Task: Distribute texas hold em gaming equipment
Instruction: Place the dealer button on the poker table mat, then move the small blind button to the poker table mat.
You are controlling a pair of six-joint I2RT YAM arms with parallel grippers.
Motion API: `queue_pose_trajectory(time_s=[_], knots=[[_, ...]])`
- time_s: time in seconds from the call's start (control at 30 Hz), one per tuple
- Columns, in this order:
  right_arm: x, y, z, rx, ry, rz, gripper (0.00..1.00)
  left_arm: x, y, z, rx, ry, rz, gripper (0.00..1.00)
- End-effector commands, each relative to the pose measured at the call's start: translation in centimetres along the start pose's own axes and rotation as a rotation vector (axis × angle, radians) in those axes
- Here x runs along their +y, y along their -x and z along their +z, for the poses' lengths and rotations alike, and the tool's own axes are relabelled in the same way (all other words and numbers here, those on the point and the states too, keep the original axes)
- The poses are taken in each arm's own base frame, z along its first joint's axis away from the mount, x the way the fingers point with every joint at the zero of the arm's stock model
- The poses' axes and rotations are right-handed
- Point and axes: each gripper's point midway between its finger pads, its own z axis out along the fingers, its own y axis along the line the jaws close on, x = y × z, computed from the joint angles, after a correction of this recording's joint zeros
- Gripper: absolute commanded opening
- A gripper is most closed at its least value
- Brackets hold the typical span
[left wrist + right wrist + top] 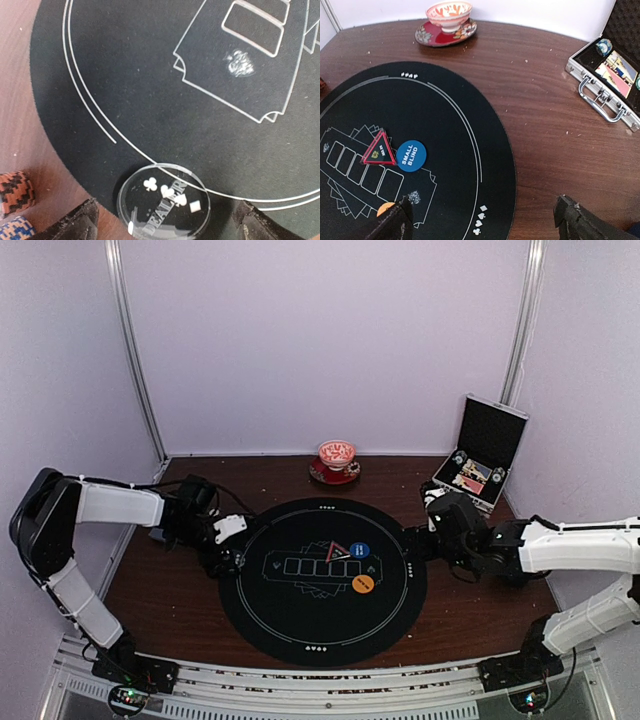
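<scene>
**Three round discs, both pincers wide open**

One clear plastic disc (162,202), printed DEALER with card suits, lies flat between the spread fingers of the left pincer (166,212), touching neither. It sits on the rim of the smooth black mat (150,100). Ahead and left of the open, empty right pincer (484,210) lie one blue disc (411,155), one orange disc (384,207) and one red-edged triangle (378,150).

The top view looks down from above and behind the arm bases, covering the whole desk (165,585) and black mat (300,625). The left wrist view hangs very close over the mat's left rim and a clear dealer disc (164,202). The right wrist view looks across the mat from farther off. All three share the mat, probably its printed card outline too.
</scene>
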Motion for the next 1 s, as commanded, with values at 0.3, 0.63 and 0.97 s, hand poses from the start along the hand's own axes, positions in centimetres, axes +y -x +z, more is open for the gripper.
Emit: queue_pose_trajectory(time_s=[0.3,0.63,0.97], knots=[[8.5,-1.6,4.7,0.169,0.121,-0.104,1.00,1.7,9.3,-9.1,-0.328,0.058,0.020,0.98],[9.4,-2.7,8.4,0.234,0.033,-0.161,0.97,2.2,11.0,-11.5,-0.581,0.201,0.001,0.98],[8.3,-5.2,9.2,0.280,0.006,-0.183,0.85,2.7,10.0,-12.1,-0.692,0.337,-0.034,0.98]])
